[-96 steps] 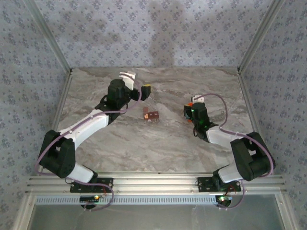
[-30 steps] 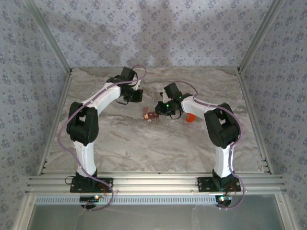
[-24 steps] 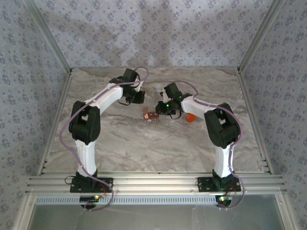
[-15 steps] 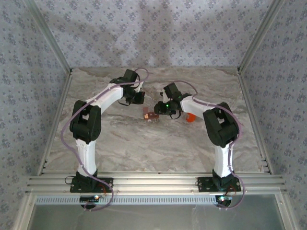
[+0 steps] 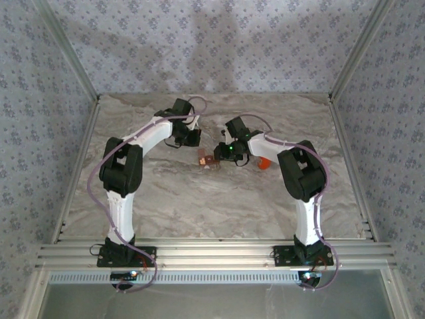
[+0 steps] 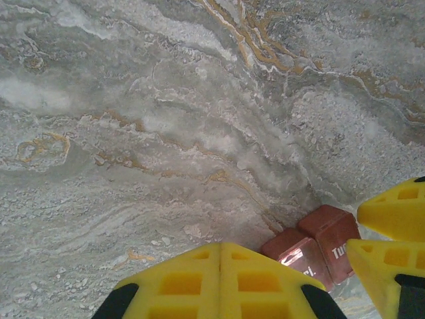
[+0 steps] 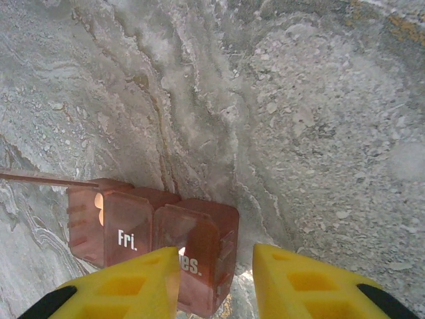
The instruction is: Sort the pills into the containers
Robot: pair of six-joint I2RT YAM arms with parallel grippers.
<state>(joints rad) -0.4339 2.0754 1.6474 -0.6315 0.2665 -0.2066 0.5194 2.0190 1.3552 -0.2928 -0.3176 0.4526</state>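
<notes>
The containers (image 5: 209, 161) are a dark reddish-brown strip of joined compartments lying mid-table, with lids marked "Fri." and "Tues." in the right wrist view (image 7: 156, 222). A thin lid (image 7: 46, 178) sticks out at the strip's left end. My right gripper (image 7: 216, 286) is open just above the strip's right end, which lies under its left finger, while the right finger stands apart from it. My left gripper (image 6: 221, 282) is shut and holds nothing; the containers (image 6: 315, 249) lie just to its right. Two pale spots show through the left compartment, and I cannot tell whether they are pills.
A bright orange bottle (image 5: 263, 163) lies on the marble table (image 5: 199, 199) right of the strip, partly behind the right arm. The right gripper's yellow fingers (image 6: 398, 212) reach into the left wrist view. Metal frame rails border the table.
The right gripper's jaws have closed a little and it has edged left toward the strip. The left gripper has moved down and nearer to the strip, now shut.
</notes>
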